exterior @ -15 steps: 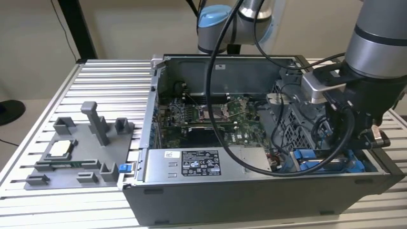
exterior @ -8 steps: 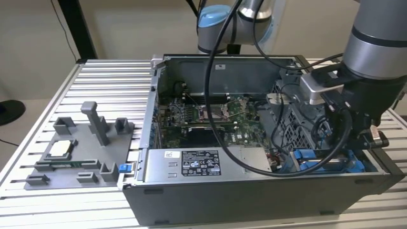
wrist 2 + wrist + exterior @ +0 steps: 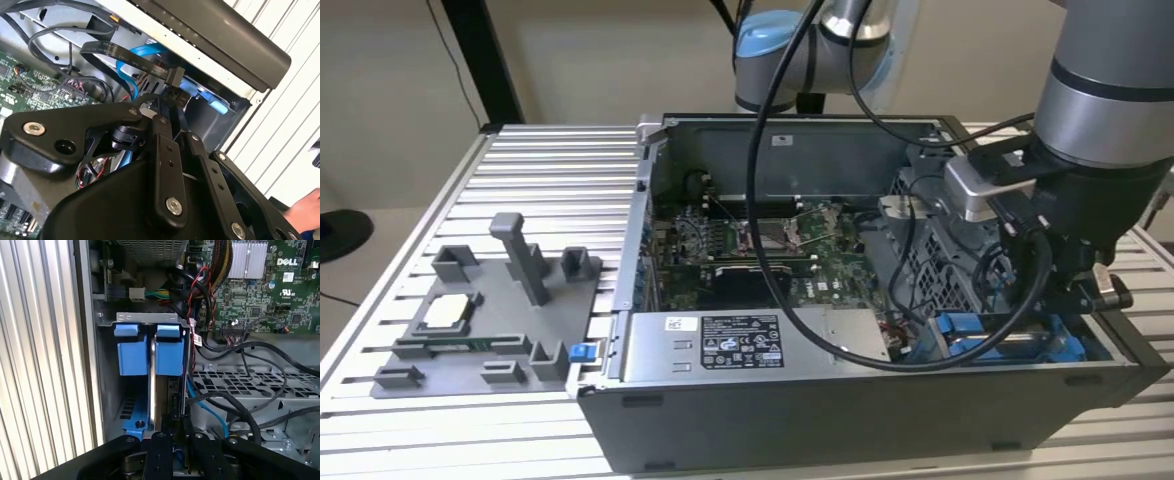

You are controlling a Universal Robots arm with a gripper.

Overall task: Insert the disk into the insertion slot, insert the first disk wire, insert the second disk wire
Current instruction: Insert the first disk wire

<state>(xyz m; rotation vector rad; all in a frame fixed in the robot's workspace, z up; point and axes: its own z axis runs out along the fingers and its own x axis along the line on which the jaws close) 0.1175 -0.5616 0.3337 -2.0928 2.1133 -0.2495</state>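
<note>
The disk (image 3: pixel 152 385) stands edge-on in its blue frame (image 3: pixel 132 360) inside the insertion slot (image 3: pixel 147 317), the grey bay at the case's front corner. In the exterior view the slot's blue tabs (image 3: pixel 961 327) show below my arm (image 3: pixel 1101 150). My gripper (image 3: pixel 172 100) is shut on the black connector (image 3: pixel 175 77) of a flat black wire (image 3: pixel 115 52), which it holds against the disk's end. A light blue wire (image 3: pixel 131 67) runs beside it. In the first wrist view the gripper (image 3: pixel 175 424) sits right at the disk's near end.
The open computer case (image 3: pixel 854 420) holds a motherboard (image 3: pixel 774 250), a labelled grey power-supply box (image 3: pixel 740 345) and loose black cables (image 3: pixel 250 390). A grey fixture (image 3: pixel 480 320) with parts lies on the slatted table (image 3: pixel 547 170). A hand (image 3: pixel 305 212) shows outside the case.
</note>
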